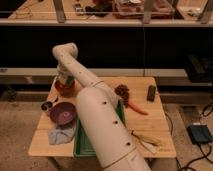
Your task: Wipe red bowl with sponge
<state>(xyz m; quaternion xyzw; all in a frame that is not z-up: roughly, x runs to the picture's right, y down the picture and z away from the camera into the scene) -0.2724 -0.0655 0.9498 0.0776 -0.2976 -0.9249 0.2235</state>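
The claw (64,80) hangs over the red bowl (65,88) near the table's (155,120) far left corner; it is closed, but whether it is gripping anything cannot be told. The bowl sits upright, round, with no long axis. No sponge can be made out. The purple bowl (62,113) lies nearer the front left, a pale cloth (59,134) at the front edge, a green tray (80,145) beside it.

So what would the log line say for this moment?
phase: wiping | end effector: over small round orange-red bowl, far-left table corner | large dark purple bowl: untouched
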